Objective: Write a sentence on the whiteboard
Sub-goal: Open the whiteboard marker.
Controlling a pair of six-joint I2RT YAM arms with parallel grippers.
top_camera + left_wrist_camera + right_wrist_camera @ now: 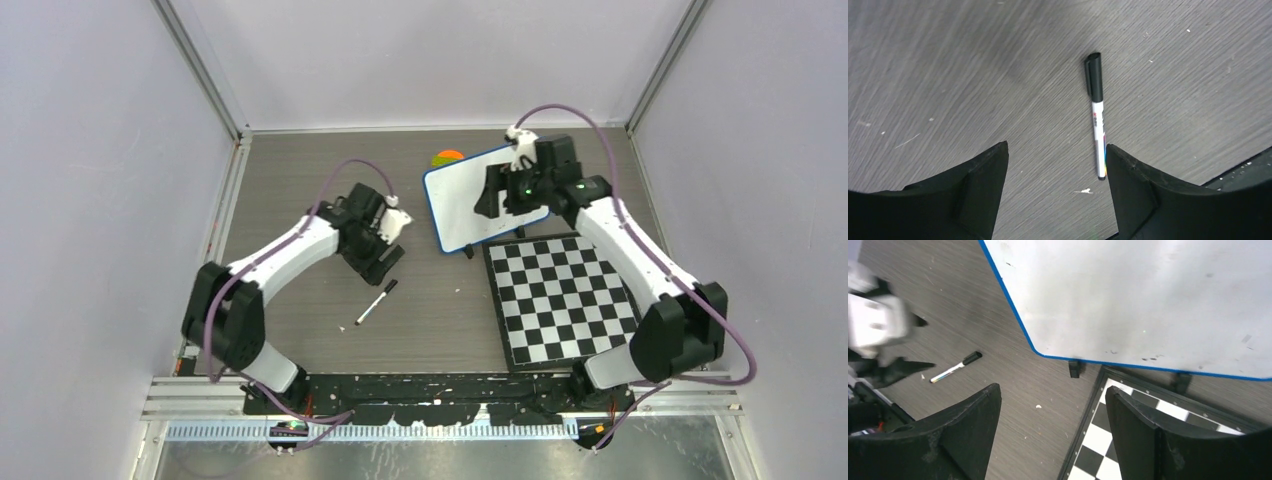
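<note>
While the whiteboard (462, 205) sits on its black feet toward the back of the table (300, 180), right of centre and skewed, its near long edge just beside the far edge of the checkered board (565, 300), I read the right gripper (1053, 410) hanging over that edge, jaws spread wide, nothing between them. Left gripper (1057, 165): jaws likewise apart and empty, poised above a black-capped marker (1096, 115) lying flat on the table, its tail end close to one finger but not pinched. Board face shows faint grey smudges.
</note>
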